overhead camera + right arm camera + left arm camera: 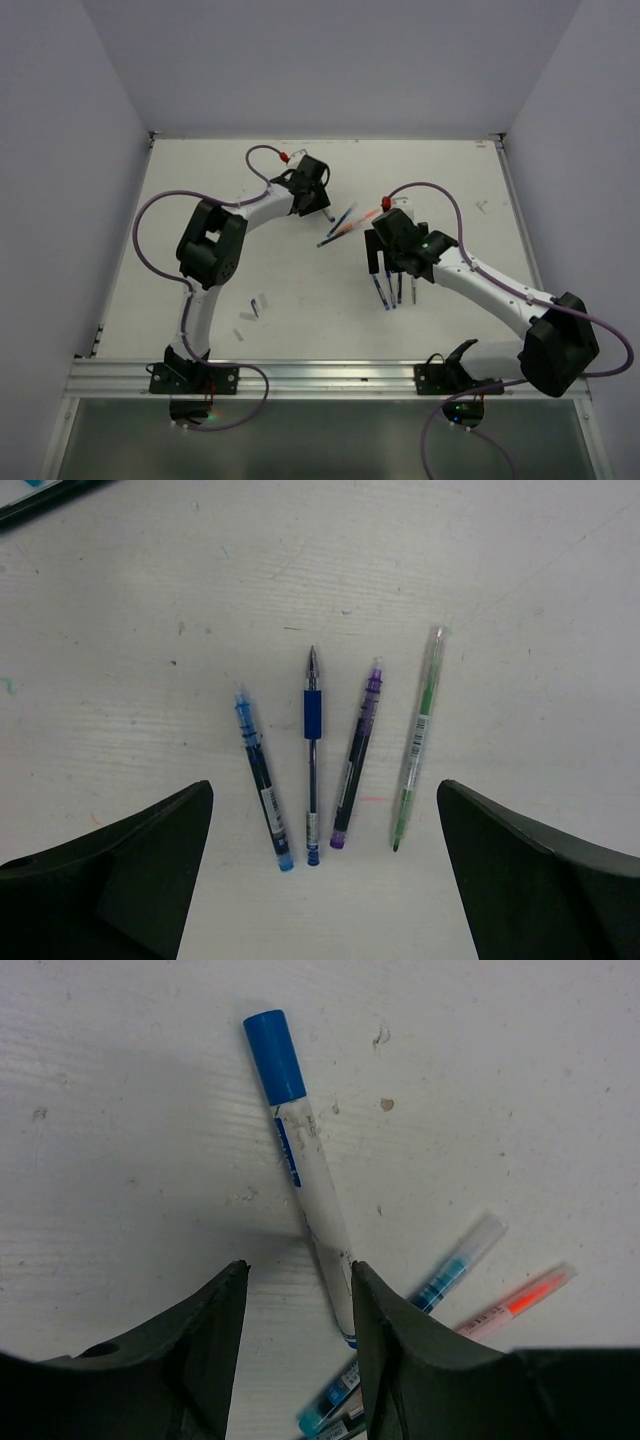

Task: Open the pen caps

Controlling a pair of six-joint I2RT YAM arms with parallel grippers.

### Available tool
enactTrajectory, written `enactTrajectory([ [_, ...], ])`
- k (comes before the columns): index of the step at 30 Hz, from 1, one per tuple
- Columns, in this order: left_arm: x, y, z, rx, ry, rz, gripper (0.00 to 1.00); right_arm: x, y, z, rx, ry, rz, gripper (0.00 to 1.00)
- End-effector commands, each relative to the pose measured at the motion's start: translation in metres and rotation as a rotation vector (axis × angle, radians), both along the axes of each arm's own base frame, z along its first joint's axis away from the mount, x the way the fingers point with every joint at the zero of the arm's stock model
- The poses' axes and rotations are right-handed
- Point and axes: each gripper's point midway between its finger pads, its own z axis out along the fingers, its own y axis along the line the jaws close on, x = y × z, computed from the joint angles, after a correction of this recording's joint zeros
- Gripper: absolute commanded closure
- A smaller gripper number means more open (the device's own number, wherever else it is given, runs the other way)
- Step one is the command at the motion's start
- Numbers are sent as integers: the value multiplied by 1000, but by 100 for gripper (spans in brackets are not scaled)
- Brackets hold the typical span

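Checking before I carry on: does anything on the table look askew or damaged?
Nothing broken or spilled. The marker with the blue cap lies slanted by the left gripper, beside loosely fanned pens; the four pens under the right gripper lie in a neat row.

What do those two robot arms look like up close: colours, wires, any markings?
The left arm and right arm both have white links between bulky black joints. A purple cable loops alongside each, with a red fitting near the wrist. The fingers are dark, tapered wedges. No lettering is readable.
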Motion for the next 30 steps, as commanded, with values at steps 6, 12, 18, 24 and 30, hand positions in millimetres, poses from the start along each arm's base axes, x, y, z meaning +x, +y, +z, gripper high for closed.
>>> enactTrajectory([
  [6,7,-17,7,23,-39,-28,55,-3,1,20,63,-57,15,1],
  [12,4,-22,-12,43,-9,-35,56,-4,-3,24,55,-72,15,1],
  [18,3,-23,-25,117,37,-34,58,-6,-7,29,63,-94,8,2],
  [24,-3,-14,-33,169,57,-30,74,-6,-8,34,68,-109,5,2],
  [30,-8,-1,-44,249,81,-49,91,-5,-6,36,84,-114,4,2],
])
